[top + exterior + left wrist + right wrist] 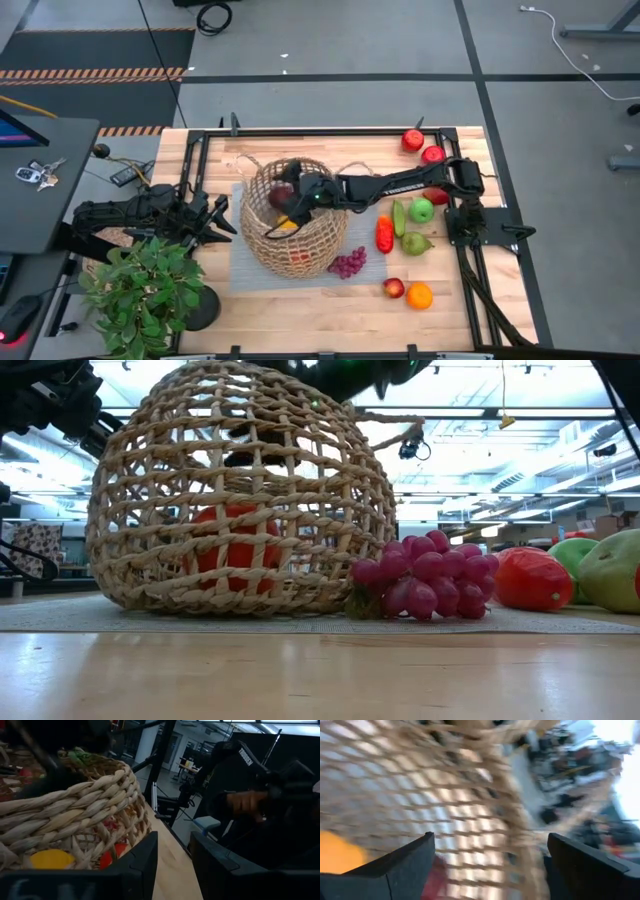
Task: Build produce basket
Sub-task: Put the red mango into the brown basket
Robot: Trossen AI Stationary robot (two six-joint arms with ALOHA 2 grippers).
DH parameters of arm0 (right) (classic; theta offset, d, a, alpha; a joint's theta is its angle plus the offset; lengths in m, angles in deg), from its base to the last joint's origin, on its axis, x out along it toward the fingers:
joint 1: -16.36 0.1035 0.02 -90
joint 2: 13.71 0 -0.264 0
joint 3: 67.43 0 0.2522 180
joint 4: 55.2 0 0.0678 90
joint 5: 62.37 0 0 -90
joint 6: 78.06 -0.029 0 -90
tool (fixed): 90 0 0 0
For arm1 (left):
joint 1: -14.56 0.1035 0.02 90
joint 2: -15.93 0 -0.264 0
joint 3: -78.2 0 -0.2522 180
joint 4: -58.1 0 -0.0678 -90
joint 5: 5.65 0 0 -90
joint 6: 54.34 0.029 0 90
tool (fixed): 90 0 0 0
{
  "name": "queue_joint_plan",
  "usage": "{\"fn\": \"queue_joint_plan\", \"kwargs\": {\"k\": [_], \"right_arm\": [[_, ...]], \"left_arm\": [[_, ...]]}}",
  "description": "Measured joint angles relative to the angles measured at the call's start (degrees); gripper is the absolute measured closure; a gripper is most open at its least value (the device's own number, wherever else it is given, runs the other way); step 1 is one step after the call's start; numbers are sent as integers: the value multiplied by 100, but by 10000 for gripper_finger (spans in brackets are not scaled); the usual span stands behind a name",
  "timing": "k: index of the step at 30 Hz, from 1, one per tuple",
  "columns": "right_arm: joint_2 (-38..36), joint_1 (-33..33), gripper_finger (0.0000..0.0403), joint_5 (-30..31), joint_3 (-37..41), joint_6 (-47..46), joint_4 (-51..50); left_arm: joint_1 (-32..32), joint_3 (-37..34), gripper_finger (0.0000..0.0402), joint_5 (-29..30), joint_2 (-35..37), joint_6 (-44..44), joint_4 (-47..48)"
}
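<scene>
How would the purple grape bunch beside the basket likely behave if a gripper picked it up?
The grape bunch is a lumpy cluster, so it probably won't roll. Its rounded, glossy berries may slip between fingers. It rests against the basket, so pushing it could nudge that.

From above, my two matte black jointed arms looked near identical. The right arm (400, 186) was a slim black tube with small pale lettering along its length, ending in a blocky black wrist housing with a tiny green light. The left arm (130, 213) was bulkier, knuckled with dark joint housings. Black cables trailed from the right arm's base (480, 222) along the table's right edge. In the wrist views, the fingers were flat, dark, angular plastic plates (142, 865) (405, 865) with bevelled edges.
</scene>
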Motion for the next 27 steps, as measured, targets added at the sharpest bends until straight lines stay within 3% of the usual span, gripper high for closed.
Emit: {"fn": "queue_joint_plan", "kwargs": {"k": [4,11,13,19,23,27], "right_arm": [[-405,10,15,458,2,101,85],[-1376,-259,25,934,2,-977,-167],[-1655,-340,28,828,2,-1411,-452],[-2261,-411,31,-240,2,-2538,-1869],[-2568,-258,31,-253,13,-3014,-2729],[-3027,61,31,-217,606,-3370,-2597]], "left_arm": [[0,0,280,0,0,0,-1],[-1,0,280,0,0,0,-1],[-1,0,280,0,0,-3,0],[-2,0,280,0,0,0,0],[-2,0,280,0,0,-1,0],[-2,0,280,0,0,-1,0]]}}
